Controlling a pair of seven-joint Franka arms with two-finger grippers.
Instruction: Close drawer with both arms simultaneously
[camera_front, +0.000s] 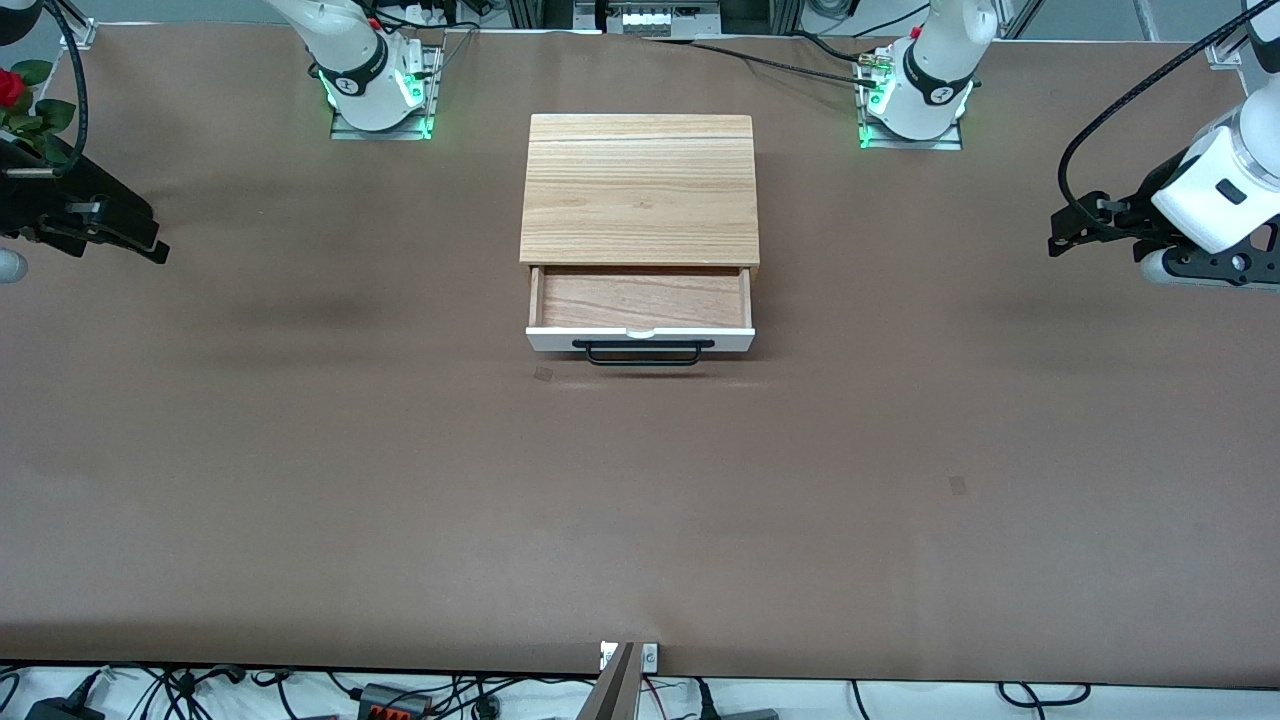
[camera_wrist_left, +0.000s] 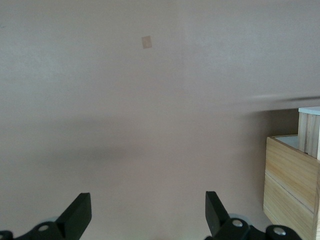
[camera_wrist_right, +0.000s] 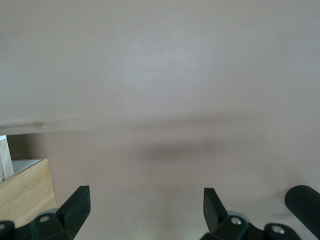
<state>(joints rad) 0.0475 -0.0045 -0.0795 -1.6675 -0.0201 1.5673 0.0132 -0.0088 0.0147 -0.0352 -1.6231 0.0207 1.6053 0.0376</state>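
Note:
The drawer (camera_front: 640, 338) stands pulled out of the light-wood cabinet (camera_front: 640, 190) at mid-table; its white front and black bar handle (camera_front: 643, 352) face the front camera, and its wood interior is empty. My left gripper (camera_front: 1062, 232) hangs open over the table toward the left arm's end, well apart from the cabinet. My right gripper (camera_front: 152, 238) hangs open toward the right arm's end. In the left wrist view the gripper (camera_wrist_left: 148, 210) is open, with the cabinet's side (camera_wrist_left: 290, 180) and the drawer (camera_wrist_left: 309, 132) at the edge. In the right wrist view the gripper (camera_wrist_right: 147, 207) is open beside the cabinet (camera_wrist_right: 25, 190).
A red rose with green leaves (camera_front: 15, 95) sits at the right arm's end of the table. Small tape marks (camera_front: 543, 374) (camera_front: 958, 485) lie on the brown table. The arm bases (camera_front: 375, 85) (camera_front: 915, 95) flank the cabinet. Cables run below the table's near edge.

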